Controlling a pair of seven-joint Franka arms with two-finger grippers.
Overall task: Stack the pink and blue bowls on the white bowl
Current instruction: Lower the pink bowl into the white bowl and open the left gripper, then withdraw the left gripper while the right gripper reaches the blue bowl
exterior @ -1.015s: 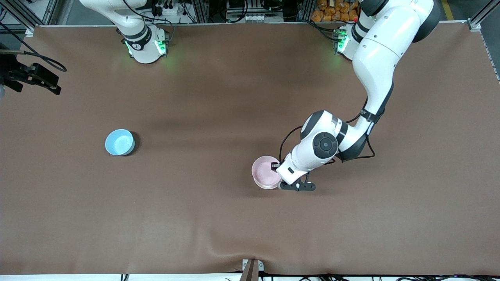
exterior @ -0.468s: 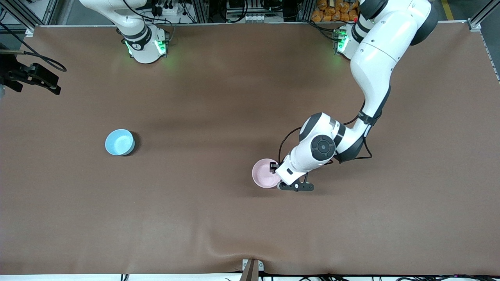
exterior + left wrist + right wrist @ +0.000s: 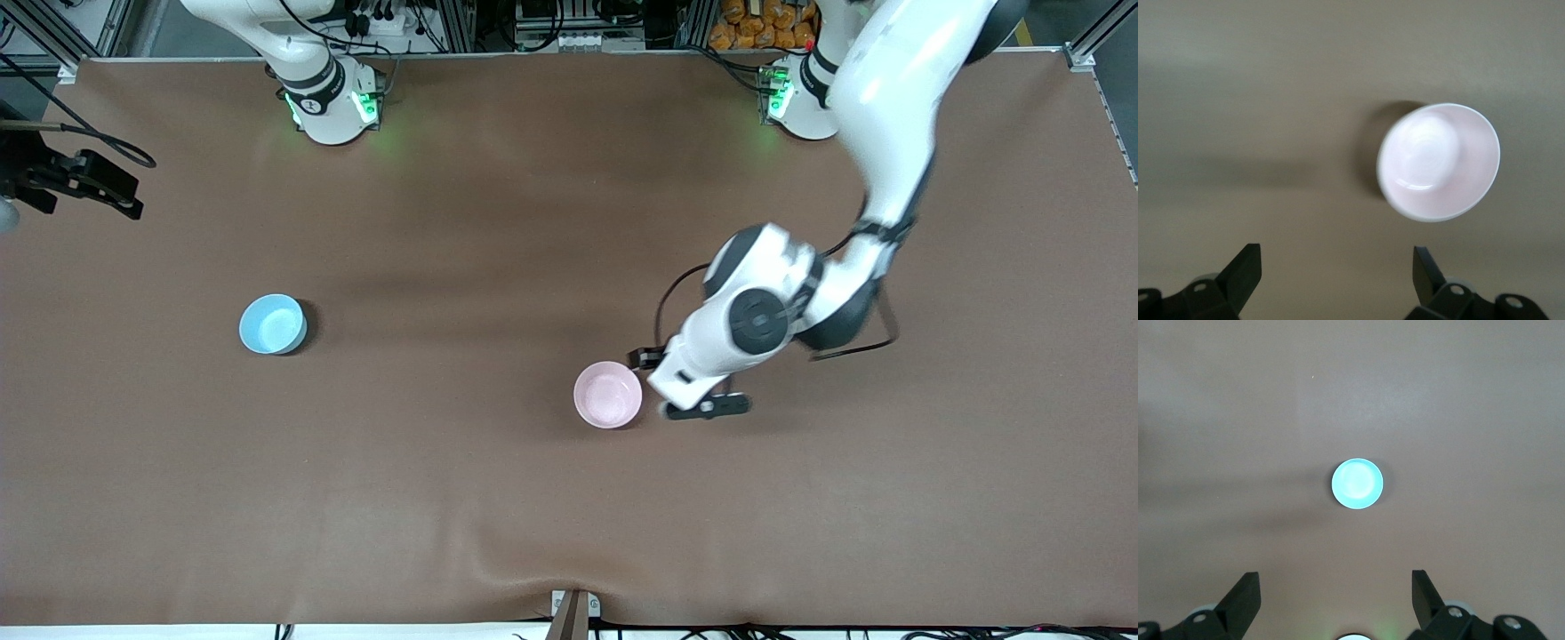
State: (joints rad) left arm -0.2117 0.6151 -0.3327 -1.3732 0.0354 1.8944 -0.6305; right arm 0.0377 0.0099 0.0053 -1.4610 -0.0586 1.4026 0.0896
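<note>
The pink bowl point(image 3: 607, 396) sits upright near the middle of the table; in the left wrist view the pink bowl point(image 3: 1438, 160) has a pale outer rim. I cannot tell whether there is a white bowl; that rim belongs to the pink bowl. My left gripper point(image 3: 653, 366) hangs open and empty point(image 3: 1338, 250) just beside the pink bowl, toward the left arm's end, not touching it. The blue bowl point(image 3: 272, 324) stands alone toward the right arm's end. My right gripper point(image 3: 1336, 577) waits open and empty high over the table, with the blue bowl point(image 3: 1357, 483) well below it.
The brown table cover point(image 3: 498, 516) has a small ridge at its front edge. Both arm bases point(image 3: 331, 107) stand along the back edge with green lights. A black part of the right arm point(image 3: 84, 178) shows at the table's end.
My left gripper has opened, let go of the pink bowl and lifted away toward the left arm's end. The pink bowl stays where it was set. The right arm barely moved.
</note>
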